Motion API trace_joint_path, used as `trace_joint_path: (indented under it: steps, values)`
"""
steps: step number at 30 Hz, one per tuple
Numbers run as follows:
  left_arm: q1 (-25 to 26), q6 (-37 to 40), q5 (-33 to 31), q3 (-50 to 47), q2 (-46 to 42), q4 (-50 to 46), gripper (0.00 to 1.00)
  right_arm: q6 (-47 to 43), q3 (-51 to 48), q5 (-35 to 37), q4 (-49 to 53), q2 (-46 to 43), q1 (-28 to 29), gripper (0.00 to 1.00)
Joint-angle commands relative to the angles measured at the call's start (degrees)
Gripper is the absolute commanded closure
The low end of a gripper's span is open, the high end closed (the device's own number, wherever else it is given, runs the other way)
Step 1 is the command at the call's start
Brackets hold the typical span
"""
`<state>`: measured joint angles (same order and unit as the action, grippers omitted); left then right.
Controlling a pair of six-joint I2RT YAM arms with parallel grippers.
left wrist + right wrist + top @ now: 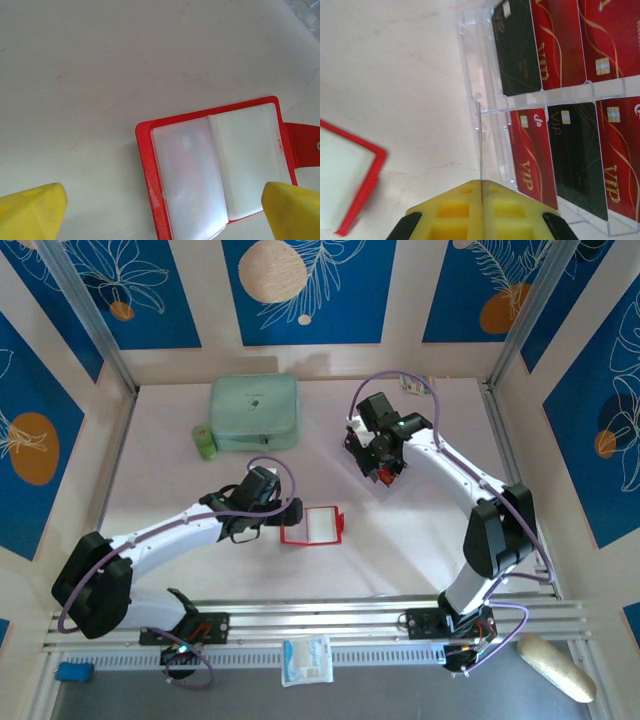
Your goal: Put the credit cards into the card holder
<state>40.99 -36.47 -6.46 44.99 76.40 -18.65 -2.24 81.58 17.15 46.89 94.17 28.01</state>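
Now, on the pale surface point(160, 480) we find the open card holder point(313, 524) lying flat, long axis left to right. It sits just beside the left tool point(291, 509), which gapes wide and empty, and down-left of the farther right tool point(481, 189). Overhead it's too small to tell, but the right wrist view gives us the clear tray point(470, 60) of credit cards point(570, 150) and a single card point(481, 145), edge-on, pinched in that closed tool.
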Motion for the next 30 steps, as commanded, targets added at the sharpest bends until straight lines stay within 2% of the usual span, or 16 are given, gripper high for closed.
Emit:
trace_joint_path:
  steps: [1, 6, 9, 13, 16, 21, 30]
  values:
    - [-0.5, 2.5, -1.3, 2.5, 1.5, -2.7, 0.0, 6.4, -0.2, -9.4, -2.3, -4.2, 0.3, 1.0]
    - [-0.3, 4.3, -1.6, 3.7, 3.9, -5.1, 0.0, 20.2, -8.9, -21.5, -14.3, -10.2, -0.1, 1.0]
    - [0.1, 5.3, -2.2, 4.0, 5.5, -6.0, 0.0, 29.4, -17.0, -28.1, -25.0, -13.0, -0.2, 1.0]
    - [0.8, 6.3, -3.4, 3.6, 7.2, -6.9, 0.0, 41.4, -28.7, -33.6, -41.5, -15.3, 0.2, 1.0]
    - [1.1, 6.3, -4.3, 2.9, 8.3, -7.2, 0.0, 48.2, -36.7, -33.6, -52.4, -15.7, 1.5, 1.0]
    - [1.5, 5.9, -5.6, 1.7, 8.8, -7.3, 0.0, 54.1, -45.2, -29.0, -63.5, -14.9, 5.1, 1.0]
    - [1.5, 5.4, -7.7, 1.1, 10.3, -8.6, 0.0, 58.2, -51.1, -23.4, -73.5, -10.6, 9.1, 1.0]
